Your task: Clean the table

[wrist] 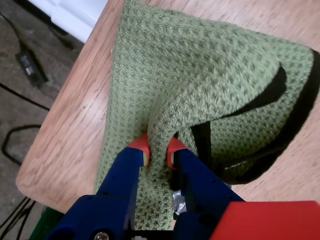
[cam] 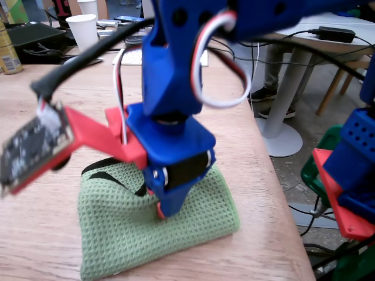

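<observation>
A green waffle-weave cloth [cam: 146, 234] [wrist: 200, 75] lies folded on the pale wood-grain table [cam: 58, 129] [wrist: 75, 130], close to the table's front right corner in the fixed view. My blue gripper [wrist: 157, 150] [cam: 159, 211] with red fingertips [wrist: 139, 145] presses down into the cloth's middle. It is shut on a pinched ridge of the fabric, which rises between the two tips in the wrist view. A black strap or edging [wrist: 280, 125] runs along one side of the cloth.
At the table's far end in the fixed view stand white paper cups [cam: 82, 29], a yellow can [cam: 7, 52], a keyboard and dark devices. A round white pedestal table [cam: 299, 64] and a second blue-and-red arm [cam: 351, 175] are off the right edge. Cables lie on the floor.
</observation>
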You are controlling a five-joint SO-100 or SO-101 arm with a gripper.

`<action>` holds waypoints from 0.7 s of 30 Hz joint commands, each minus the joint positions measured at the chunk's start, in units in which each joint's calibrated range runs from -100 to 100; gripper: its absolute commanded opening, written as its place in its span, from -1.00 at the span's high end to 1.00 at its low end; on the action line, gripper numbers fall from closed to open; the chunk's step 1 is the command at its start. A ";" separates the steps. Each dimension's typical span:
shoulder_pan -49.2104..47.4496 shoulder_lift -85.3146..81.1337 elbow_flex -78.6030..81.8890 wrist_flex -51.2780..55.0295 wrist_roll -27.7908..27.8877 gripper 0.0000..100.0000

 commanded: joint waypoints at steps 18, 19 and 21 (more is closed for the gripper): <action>64.64 10.71 -7.84 0.27 15.58 0.99; 68.36 13.97 -12.75 0.27 16.21 0.99; 72.26 21.69 -25.96 0.35 16.51 0.99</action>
